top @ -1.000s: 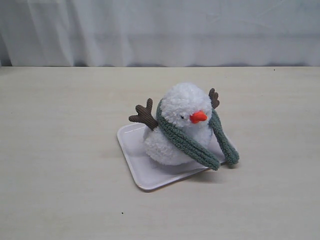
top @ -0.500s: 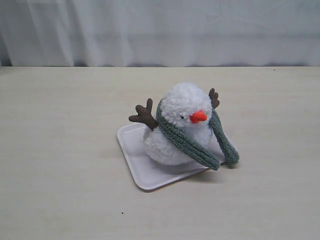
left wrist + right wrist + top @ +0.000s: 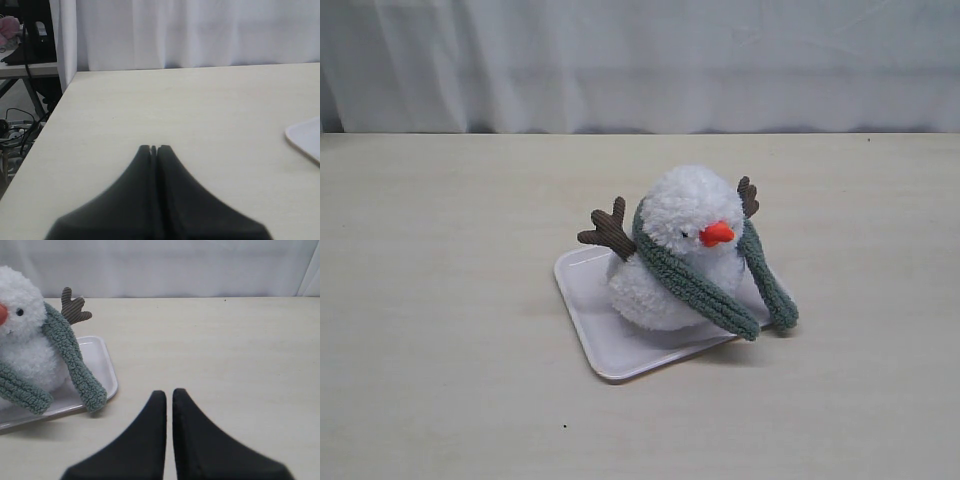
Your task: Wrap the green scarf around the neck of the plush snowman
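At centre of the exterior view, a plush snowman [image 3: 675,250] sits on a white tray [image 3: 582,300] on the pale tabletop [image 3: 440,300], leaning slightly toward the right of the frame. A green scarf [image 3: 695,285] passes around the back of its neck. One length crosses the chest diagonally from upper left to lower right; the other hangs down the right side. Both ends finish side by side at the tray's right corner.

The wrap appears complete, judged from how the scarf lies. The left tool [image 3: 153,148] is clenched, tips pressed together, grasping nothing, above bare tabletop with only a corner of the tray in its view. The right tool [image 3: 169,394] is likewise closed on nothing, a thin slit showing between its tips, well apart from the snowman.

Risks, as judgement:
- The scarf is draped, not knotted. Any catch on a dangling end would probably drag it off the neck.
- The snowman's lean puts weight toward the right. A nudge to the light tray could tip it over.
- The right tool is the nearer one. A sweep toward the tray would meet the hanging ends first.

Count: one snowman, one scarf with two ends, one tray, two brown twig arms [image 3: 608,228], one orange nose [image 3: 717,234], two tools.
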